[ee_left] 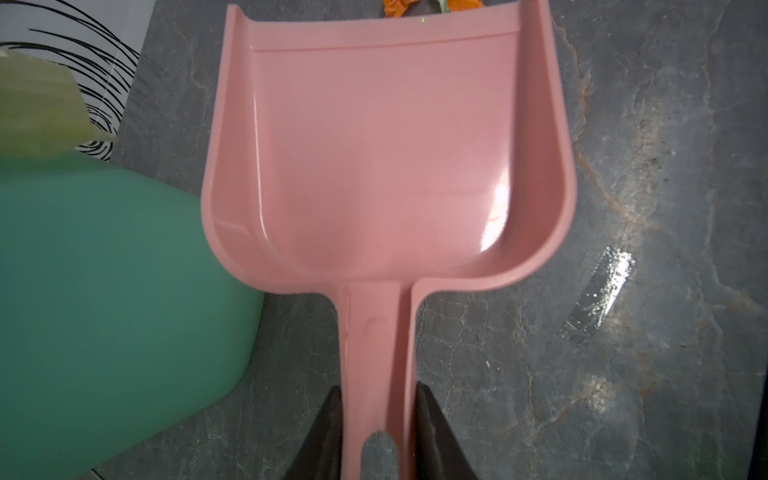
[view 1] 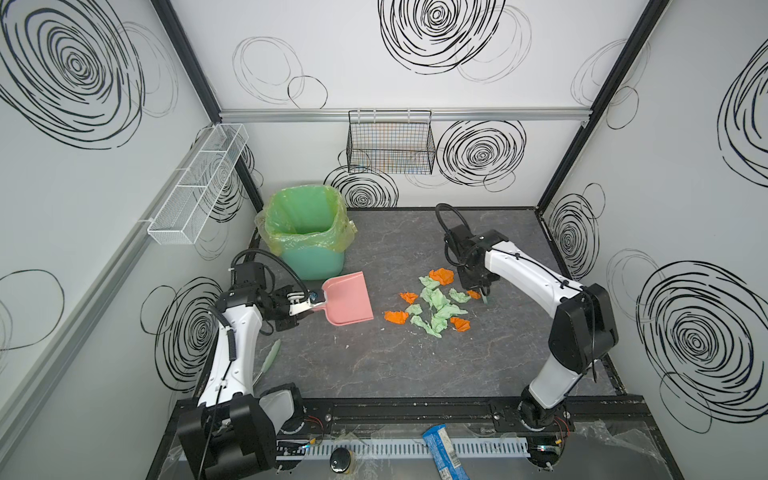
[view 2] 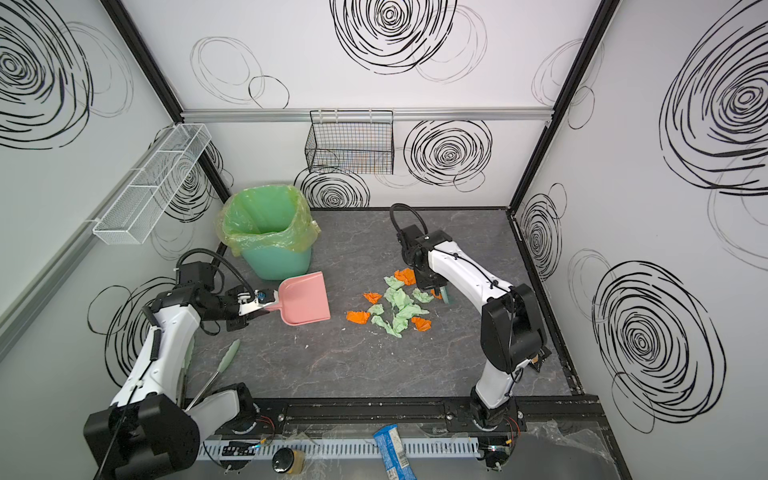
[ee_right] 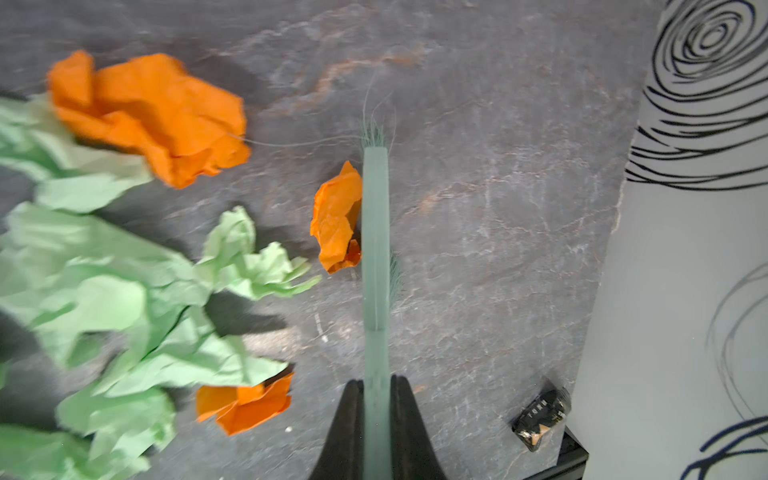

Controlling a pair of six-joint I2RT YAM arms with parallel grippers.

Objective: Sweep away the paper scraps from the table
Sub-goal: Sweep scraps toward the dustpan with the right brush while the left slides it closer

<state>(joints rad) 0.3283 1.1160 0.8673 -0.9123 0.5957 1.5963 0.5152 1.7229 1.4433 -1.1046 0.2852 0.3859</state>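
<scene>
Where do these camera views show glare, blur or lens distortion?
Left wrist view: a white highlight glares on the pink dustpan, and a bright reflection streaks the table. Right wrist view: the paper scraps smear toward the picture's edge, and the brush handle looks soft near the lens. Both top views: even light, faint shadows, and the wide-angle view tilts the black frame posts outward.

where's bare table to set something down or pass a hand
Free: dark grey marbled table between the crumpled orange and green paper scraps and the black front rail; also the far right corner. Crowded between pink plastic dustpan and teal brush.
</scene>
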